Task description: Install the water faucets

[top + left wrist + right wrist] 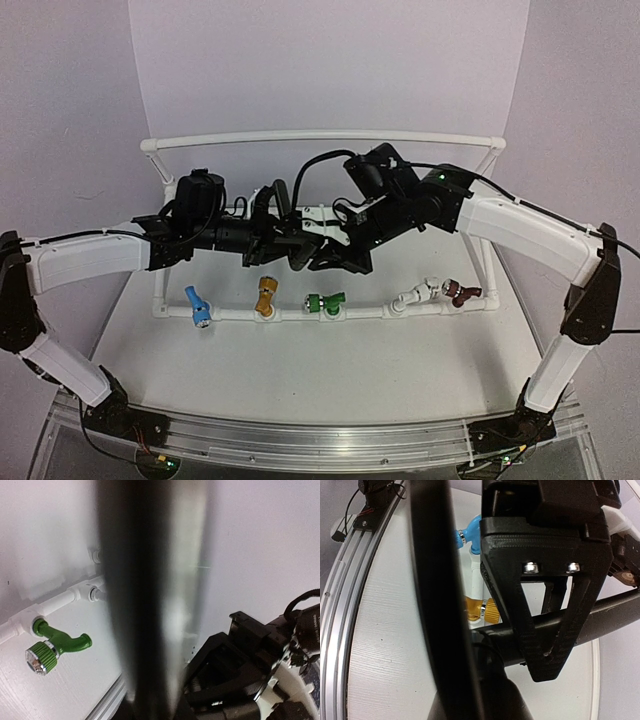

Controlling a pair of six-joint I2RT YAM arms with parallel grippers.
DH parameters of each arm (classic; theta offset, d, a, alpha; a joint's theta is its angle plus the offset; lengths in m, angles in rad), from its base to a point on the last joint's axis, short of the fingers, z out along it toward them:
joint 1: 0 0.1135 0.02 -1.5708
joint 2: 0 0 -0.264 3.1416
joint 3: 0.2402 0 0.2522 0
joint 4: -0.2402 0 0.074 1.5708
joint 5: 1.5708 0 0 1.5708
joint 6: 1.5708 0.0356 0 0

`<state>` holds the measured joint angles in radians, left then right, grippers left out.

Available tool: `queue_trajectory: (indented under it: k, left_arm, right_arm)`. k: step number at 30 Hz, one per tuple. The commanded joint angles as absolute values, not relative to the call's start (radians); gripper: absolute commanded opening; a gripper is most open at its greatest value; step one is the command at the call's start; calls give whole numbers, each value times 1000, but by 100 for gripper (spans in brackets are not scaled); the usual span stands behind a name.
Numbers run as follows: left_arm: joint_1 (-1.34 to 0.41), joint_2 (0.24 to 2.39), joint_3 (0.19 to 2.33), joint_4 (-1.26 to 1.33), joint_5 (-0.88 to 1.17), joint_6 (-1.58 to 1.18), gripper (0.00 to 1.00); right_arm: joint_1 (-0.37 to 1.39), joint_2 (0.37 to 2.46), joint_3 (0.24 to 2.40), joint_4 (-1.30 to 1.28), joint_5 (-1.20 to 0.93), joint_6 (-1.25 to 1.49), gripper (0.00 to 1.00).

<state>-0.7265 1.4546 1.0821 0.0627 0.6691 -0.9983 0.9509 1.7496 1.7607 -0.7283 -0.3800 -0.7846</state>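
Note:
Both grippers meet above the middle of the white pipe frame (pixel 350 312). The dark grey-black faucet shows as a blurred dark bar (pixel 145 605) rising from my left gripper's jaws, and as a dark rod (pixel 605 612) in the right wrist view. My left gripper (pixel 283 250) is shut on its long handle. My right gripper (pixel 328 256) is shut on the dark body end (pixel 495 680). The left gripper's triangular finger (pixel 545 580) sits against the rod. I cannot make out the faucet's small white fitting.
The front pipe carries a blue faucet (pixel 198 305), a yellow one (pixel 266 297), a green one (pixel 325 303), a white one (pixel 415 293) and a dark red one (pixel 462 292). The green faucet (pixel 55 642) lies below right of the held handle. A metal rail (pixel 320 440) runs along the near edge.

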Motion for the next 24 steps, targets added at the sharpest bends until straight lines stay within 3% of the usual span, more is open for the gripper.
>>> queue_trajectory:
  k: [1, 6, 8, 9, 11, 14, 15, 17, 24]
  left_arm:
    - [-729, 1481, 1113, 114, 773, -982, 2]
    - [-729, 1499, 1118, 98, 809, -975, 0]
    - [-728, 1488, 1115, 93, 794, -966, 0]
    - [-726, 1479, 1114, 82, 779, -962, 0]
    - [-715, 1461, 1111, 73, 753, -961, 0]
    - [-682, 1432, 1091, 113, 738, -991, 0]
    - [-668, 1424, 1079, 134, 737, -1012, 0]
    - [-645, 1412, 1058, 190, 740, -1046, 0]
    - [-591, 1400, 1047, 207, 688, -1075, 0]
  right_arm:
    - [970, 1729, 1805, -713, -428, -853, 0]
    - [971, 1737, 1817, -747, -428, -882, 0]
    - [972, 1735, 1821, -747, -416, -870, 10]
    - [972, 1733, 1828, -747, -406, -854, 19]
    - [970, 1726, 1840, -747, -365, -825, 55]
    - [970, 1692, 1837, -739, -301, -809, 75]
    - [968, 1674, 1830, -736, -287, -805, 92]
    - [961, 1641, 1808, -733, -273, -800, 98]
    - [768, 1511, 1756, -716, -363, -729, 98]
